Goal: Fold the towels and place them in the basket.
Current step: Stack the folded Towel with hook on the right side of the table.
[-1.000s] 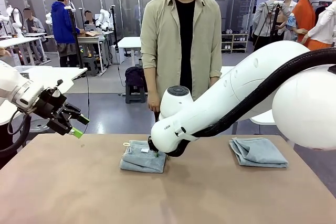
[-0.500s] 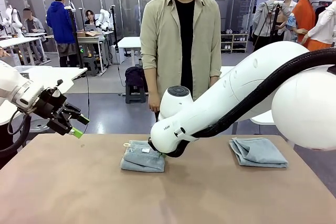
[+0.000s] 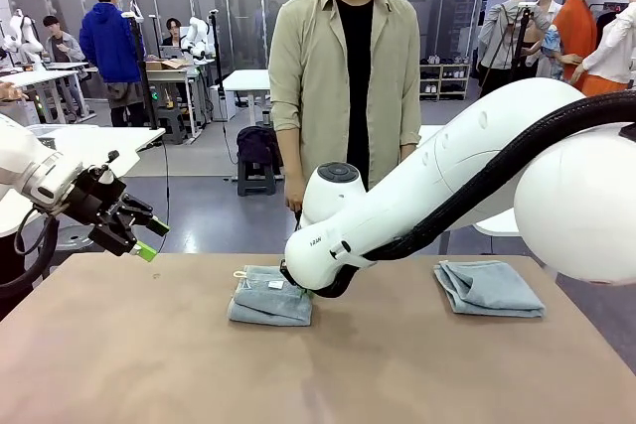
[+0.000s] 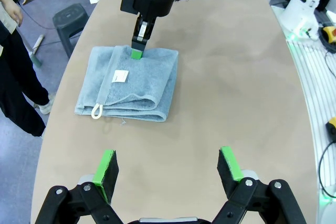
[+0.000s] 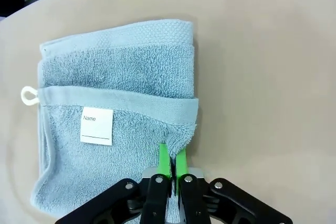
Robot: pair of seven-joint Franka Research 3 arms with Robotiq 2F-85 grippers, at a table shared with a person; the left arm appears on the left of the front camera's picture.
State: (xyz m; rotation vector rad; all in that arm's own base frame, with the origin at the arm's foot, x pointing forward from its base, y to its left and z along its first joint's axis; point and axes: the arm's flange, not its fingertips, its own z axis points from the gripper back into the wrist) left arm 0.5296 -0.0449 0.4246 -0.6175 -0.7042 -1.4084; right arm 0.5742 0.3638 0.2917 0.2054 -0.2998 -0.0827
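A folded pale grey-blue towel (image 3: pixel 266 303) with a white loop (image 5: pixel 29 95) and a name label (image 5: pixel 97 126) lies at the table's middle. My right gripper (image 5: pixel 172 156) is shut on the top layer at this towel's edge (image 5: pixel 181 124), pinching the cloth between its green pads; the left wrist view shows it (image 4: pixel 137 53) at the towel's (image 4: pixel 131 85) far edge. A second folded towel (image 3: pixel 489 288) lies at the right. My left gripper (image 3: pixel 149 238) hangs open above the table's left edge, its fingers (image 4: pixel 107 169) holding nothing. The basket is out of view.
A person in a beige shirt (image 3: pixel 343 76) stands at the far side of the table, arms down. My right arm (image 3: pixel 417 196) stretches low across the right half of the brown table (image 3: pixel 318 374). A stool (image 4: pixel 71 17) stands beside the table.
My right gripper's fingers have closed on the towel's edge, and the towel shifted very slightly. The left arm has not moved.
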